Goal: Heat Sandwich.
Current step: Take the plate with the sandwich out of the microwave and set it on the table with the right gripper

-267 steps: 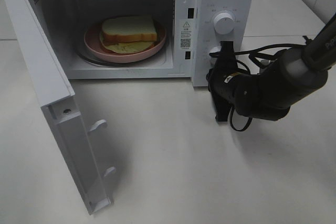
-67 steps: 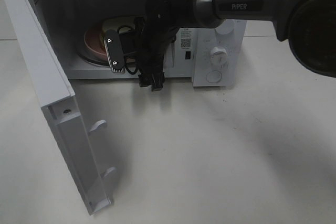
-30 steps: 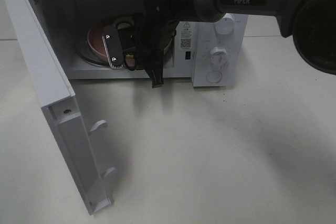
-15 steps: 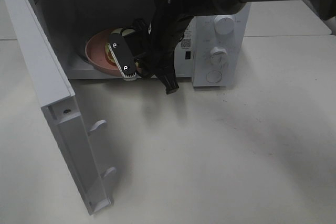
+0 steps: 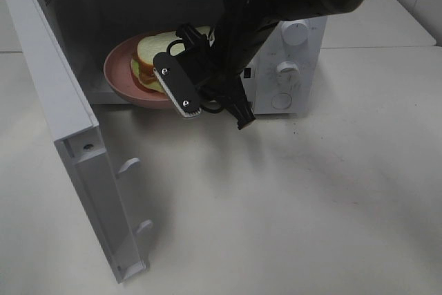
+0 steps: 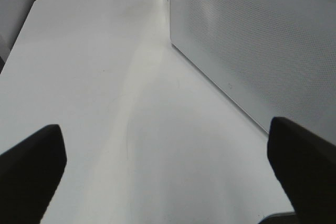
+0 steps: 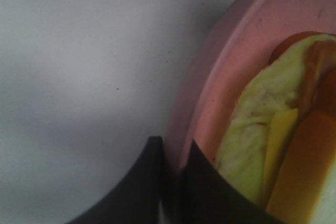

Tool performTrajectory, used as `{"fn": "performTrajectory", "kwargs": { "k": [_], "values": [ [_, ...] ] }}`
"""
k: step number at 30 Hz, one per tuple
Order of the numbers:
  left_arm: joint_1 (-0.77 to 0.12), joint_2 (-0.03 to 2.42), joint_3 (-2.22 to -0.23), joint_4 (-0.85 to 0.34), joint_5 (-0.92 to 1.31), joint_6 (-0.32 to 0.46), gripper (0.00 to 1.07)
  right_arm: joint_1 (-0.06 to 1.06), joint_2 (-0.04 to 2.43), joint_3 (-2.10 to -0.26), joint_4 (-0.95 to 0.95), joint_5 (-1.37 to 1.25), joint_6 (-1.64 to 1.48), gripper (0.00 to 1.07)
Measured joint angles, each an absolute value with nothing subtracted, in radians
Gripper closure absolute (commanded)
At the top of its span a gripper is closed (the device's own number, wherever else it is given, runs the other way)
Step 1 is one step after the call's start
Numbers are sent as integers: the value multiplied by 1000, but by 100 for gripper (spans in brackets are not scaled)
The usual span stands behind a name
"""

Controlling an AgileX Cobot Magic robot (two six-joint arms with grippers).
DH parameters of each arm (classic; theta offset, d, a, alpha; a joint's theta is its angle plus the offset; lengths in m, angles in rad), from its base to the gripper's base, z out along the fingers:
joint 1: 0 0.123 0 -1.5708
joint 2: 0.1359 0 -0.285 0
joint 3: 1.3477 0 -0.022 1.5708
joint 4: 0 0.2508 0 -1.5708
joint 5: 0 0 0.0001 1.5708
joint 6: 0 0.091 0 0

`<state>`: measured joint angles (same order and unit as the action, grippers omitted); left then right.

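Right gripper [image 5: 207, 101] pinched rim of round pink plate [image 5: 117, 77], fingers [image 7: 202, 187] narrow, one each side of rim. Layered bread sandwich [image 5: 155, 60] rode on plate at white microwave [image 5: 290, 5] mouth. Rim grip likely avoided touching food. Left gripper [image 6: 168, 182] spread wide, empty, above white table [image 6: 94, 77].
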<state>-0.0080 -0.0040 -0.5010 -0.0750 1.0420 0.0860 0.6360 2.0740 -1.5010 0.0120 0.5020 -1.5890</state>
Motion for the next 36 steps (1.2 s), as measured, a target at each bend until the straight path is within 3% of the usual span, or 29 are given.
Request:
{"fn": "performTrajectory", "kwargs": {
  "k": [36],
  "values": [
    [-8, -4, -501, -75, 1042, 86, 3, 635, 1636, -980, 52, 451, -1750, 107]
  ]
}}
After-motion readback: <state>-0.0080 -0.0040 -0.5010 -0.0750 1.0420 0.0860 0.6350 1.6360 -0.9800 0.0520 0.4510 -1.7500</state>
